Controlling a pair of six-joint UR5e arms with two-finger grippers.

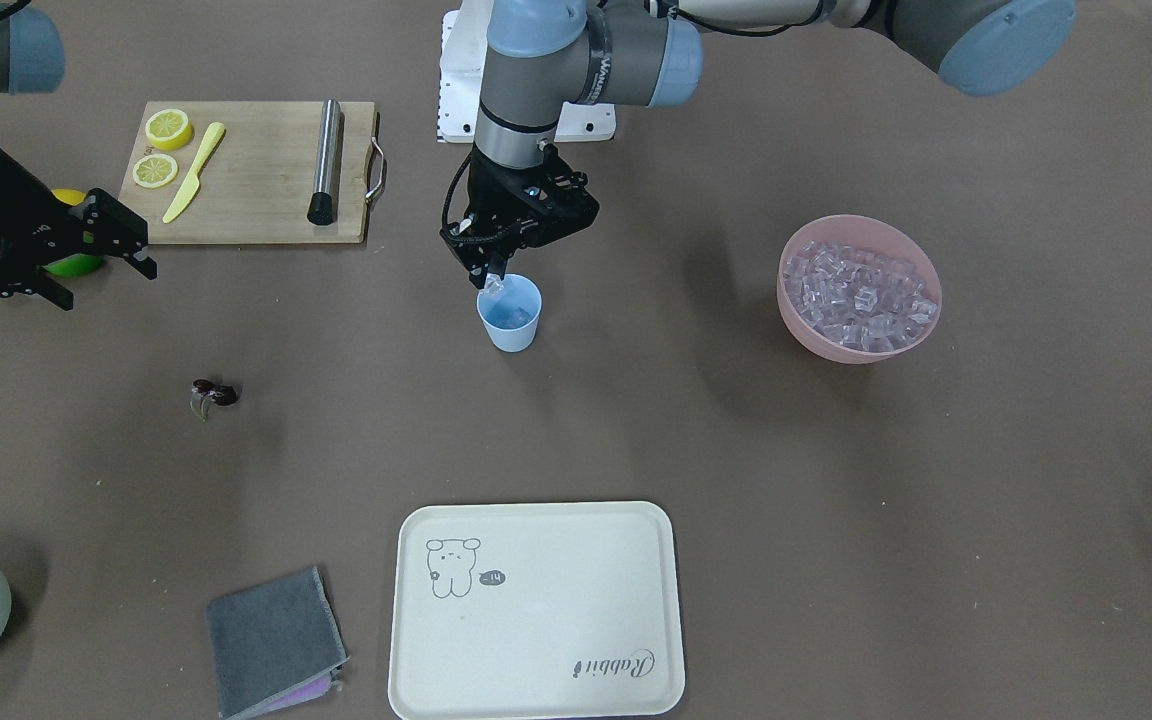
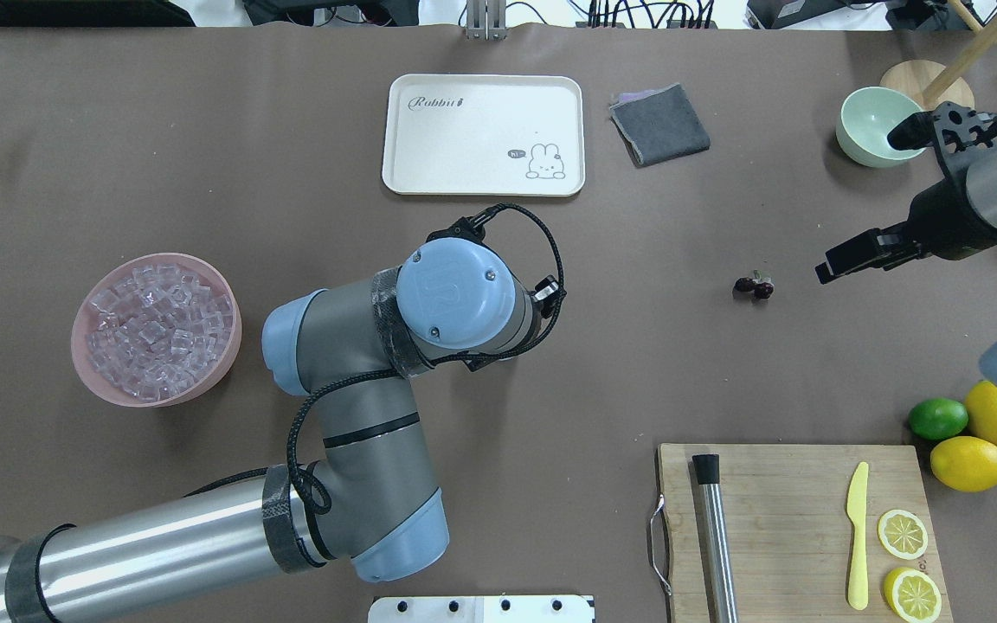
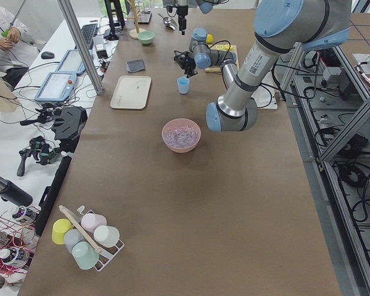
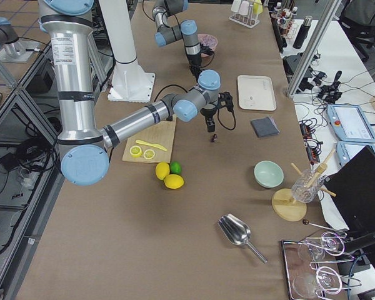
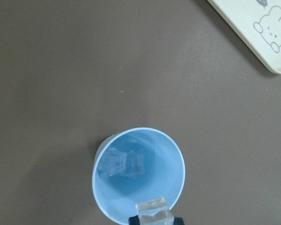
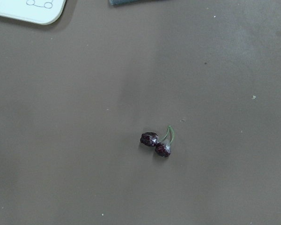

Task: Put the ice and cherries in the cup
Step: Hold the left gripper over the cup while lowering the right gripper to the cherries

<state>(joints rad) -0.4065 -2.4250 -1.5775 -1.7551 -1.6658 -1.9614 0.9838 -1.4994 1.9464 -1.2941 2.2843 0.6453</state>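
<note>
Pinches one ice cube [image 5: 153, 212] in left gripper [image 1: 493, 284] at cup [image 1: 510, 318] rim. Notes two cubes [image 5: 119, 164] inside cup. Finds right gripper [image 1: 106, 285] spread wide, near cherries [image 1: 215, 393] on table [image 1: 836, 500].

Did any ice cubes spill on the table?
No, nothing looks spilled. The clear ice cubes sit in the wide pink bowl, two lie in the small light blue cup, and the left gripper holds one over it.
</note>
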